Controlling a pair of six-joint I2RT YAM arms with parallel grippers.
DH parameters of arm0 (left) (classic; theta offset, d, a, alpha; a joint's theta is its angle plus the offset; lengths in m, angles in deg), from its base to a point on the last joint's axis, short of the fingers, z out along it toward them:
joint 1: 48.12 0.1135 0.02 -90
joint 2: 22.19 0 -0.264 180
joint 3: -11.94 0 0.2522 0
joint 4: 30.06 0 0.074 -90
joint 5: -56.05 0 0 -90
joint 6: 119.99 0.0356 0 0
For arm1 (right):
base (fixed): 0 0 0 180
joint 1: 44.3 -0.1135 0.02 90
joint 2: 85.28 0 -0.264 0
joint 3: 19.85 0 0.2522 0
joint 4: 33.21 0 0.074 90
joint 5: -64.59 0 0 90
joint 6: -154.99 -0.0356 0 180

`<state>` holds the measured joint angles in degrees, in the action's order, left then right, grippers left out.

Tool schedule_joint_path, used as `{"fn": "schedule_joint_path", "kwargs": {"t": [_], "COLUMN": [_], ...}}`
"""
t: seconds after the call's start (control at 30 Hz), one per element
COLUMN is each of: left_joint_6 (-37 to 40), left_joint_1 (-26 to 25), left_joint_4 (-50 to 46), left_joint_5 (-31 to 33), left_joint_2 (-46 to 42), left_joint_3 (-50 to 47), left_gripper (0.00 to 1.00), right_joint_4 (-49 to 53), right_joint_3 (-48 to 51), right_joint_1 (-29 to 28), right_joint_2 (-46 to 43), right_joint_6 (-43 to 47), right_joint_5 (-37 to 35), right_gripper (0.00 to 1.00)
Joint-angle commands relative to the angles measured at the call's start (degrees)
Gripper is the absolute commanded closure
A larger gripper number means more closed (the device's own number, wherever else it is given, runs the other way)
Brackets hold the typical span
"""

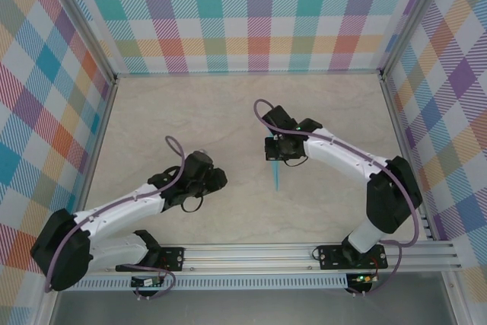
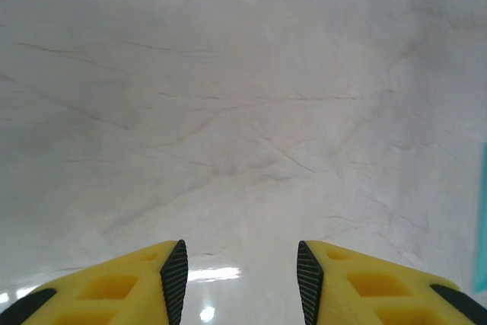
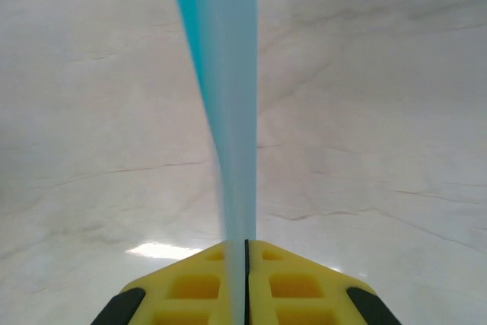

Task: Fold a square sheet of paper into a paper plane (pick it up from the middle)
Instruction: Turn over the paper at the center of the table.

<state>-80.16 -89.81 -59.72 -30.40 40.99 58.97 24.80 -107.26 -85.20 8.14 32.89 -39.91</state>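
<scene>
A: Which step is in hand now?
B: Near the last one, I think. The right gripper (image 3: 245, 253) is closed tight on the paper plane (image 3: 228, 112) and pinches one end. The paper stands on its edge above the tabletop (image 3: 380, 112), near the middle.
A: And the left gripper (image 2: 242, 264)?
B: Its jaws are moderately apart with nothing between them, off to the side of the paper.
A: Is the folding complete?
B: From above it looks like a narrow pointed strip, but it is too small to be sure. Next, I judge, it must be laid down gently and released.

Bright even light; soft shadows; glare on table (image 2: 228, 112); paper plane (image 3: 232, 112) blurred close-up.
</scene>
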Motion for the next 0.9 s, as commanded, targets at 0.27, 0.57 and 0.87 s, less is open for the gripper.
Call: {"fn": "schedule_joint_path", "kwargs": {"t": [0.27,0.57,0.87], "left_joint_6": [-6.23,-8.10,-7.11], "left_joint_1": [3.52,4.34,4.78], "left_joint_4": [-12.79,-14.88,-11.06], "left_joint_5": [11.44,12.79,8.45], "left_joint_2": [-13.73,-21.28,-17.63], "left_joint_3": [-4.72,-7.67,-7.96], "left_gripper": [0.49,0.46,0.43], "right_joint_4": [29.60,20.38,1.28], "right_joint_3": [-24.13,-29.62,-14.42], "right_joint_1": [-9.55,-11.65,-10.73], "right_joint_2": [27.22,34.22,16.01], "right_joint_6": [-6.50,-6.44,-3.16], "right_joint_5": [-22.46,-3.93,9.64], "right_gripper": [0.95,0.76,0.33]}}
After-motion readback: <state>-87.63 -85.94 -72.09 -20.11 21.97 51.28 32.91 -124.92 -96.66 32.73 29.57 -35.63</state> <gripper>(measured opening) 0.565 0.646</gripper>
